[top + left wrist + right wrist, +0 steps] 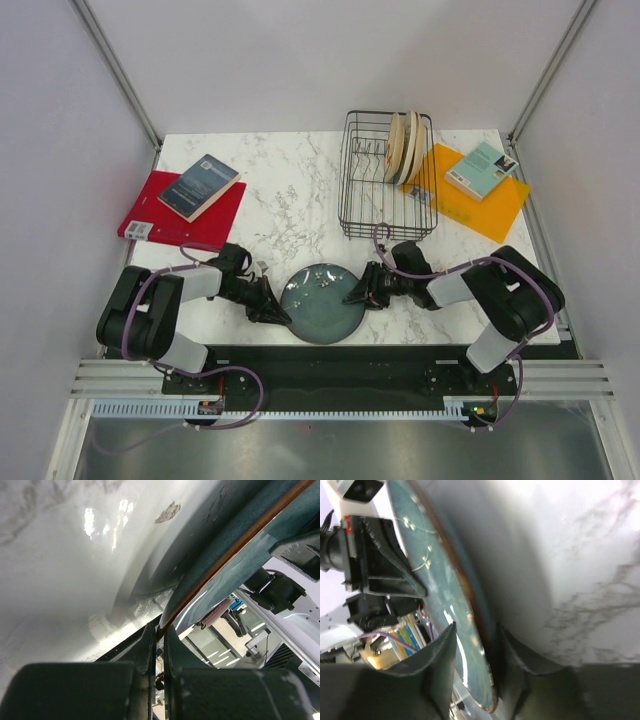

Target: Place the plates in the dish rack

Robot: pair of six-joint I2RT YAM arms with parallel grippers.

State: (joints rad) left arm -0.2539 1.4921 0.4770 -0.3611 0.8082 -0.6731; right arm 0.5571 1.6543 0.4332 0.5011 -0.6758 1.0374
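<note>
Plate (322, 302) of dark teal, round and glossy with pale specks on its face, is at the near middle of the marble table (290, 200), between the two arms. Three cream plates (405, 147) stand on edge at the right end of the black wire dish rack (362, 190), well behind it.

From above, the left gripper (277, 312) meets the teal plate's left rim and the right gripper (358, 293) its right rim, but the jaws are too small to read there. The left wrist view shows what the overhead hides: a thin brown line along the rim, and the left jaws pinched narrow on that edge. The right wrist view shows the right fingers (440, 665) straddling the rim, one on each face; whether they press it cannot be told.
</note>
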